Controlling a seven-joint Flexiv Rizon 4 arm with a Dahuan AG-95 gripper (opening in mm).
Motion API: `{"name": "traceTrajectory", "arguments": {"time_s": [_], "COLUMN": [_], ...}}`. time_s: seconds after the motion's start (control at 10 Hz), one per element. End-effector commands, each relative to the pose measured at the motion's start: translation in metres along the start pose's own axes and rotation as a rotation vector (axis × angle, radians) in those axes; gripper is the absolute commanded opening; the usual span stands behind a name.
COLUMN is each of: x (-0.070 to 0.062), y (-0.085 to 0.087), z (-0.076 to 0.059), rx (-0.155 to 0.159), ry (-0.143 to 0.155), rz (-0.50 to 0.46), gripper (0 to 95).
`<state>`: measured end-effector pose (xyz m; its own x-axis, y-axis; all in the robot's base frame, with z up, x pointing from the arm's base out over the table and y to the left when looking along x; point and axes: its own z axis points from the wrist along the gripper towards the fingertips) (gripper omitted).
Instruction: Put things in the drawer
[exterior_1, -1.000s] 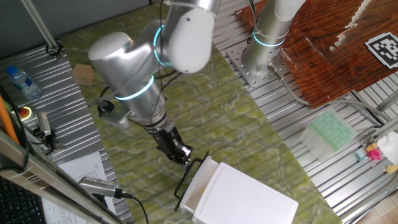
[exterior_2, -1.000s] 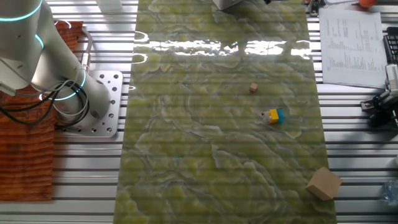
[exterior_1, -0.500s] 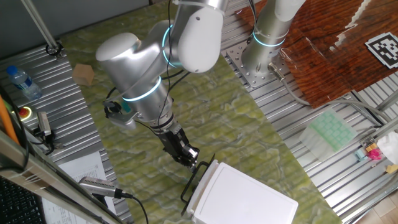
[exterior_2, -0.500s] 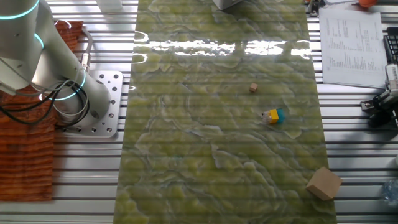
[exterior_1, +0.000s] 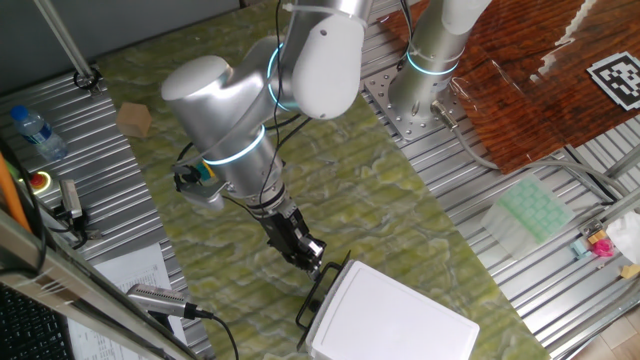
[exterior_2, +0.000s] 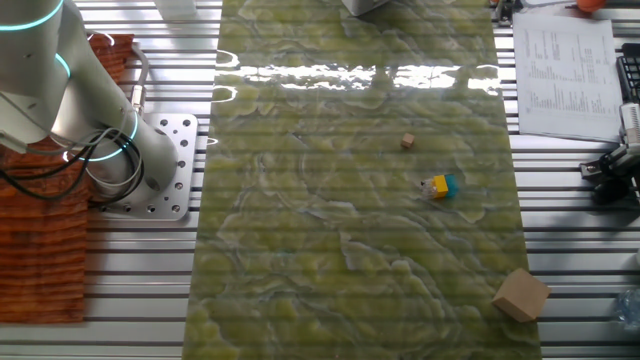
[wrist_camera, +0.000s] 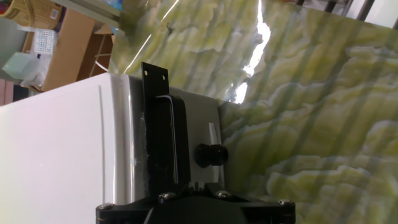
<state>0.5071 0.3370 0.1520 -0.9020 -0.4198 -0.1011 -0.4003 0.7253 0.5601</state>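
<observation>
Shallow white drawer with the thin black wire handle looks pushed nearly flush into the white box cabinet, right under and just ahead of the fingers. Hand view shows the black handle on the drawer front, the fingers touching or as good as. Pinched together, both fingers visible and nothing seen held. No yellow toy fruit anywhere, so probably inside already, just a guess.

Possible trouble: pressing off-centre could skid the whole cabinet across the slick mat instead of seating the drawer, or snag a fingertip behind the wire handle on the way out.

Further out from the fingers: glossy green marbled mat over a ribbed metal desk. Still loose on the mat: small yellow-and-blue block, tiny tan cube, cardboard box. Clear water bottle way off at the desk edge, pale green gridded tray on the other side.
</observation>
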Motion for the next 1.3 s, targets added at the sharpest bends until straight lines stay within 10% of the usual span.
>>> {"name": "traceTrajectory", "arguments": {"time_s": [0.1, 1.3], "x": [0.0003, 0.0004], "y": [0.0016, 0.0022], "z": [0.0011, 0.0011], "rx": [-0.01, -0.046], "ry": [-0.005, -0.017], "rz": [0.008, 0.039], "gripper": [0.0, 0.0]}}
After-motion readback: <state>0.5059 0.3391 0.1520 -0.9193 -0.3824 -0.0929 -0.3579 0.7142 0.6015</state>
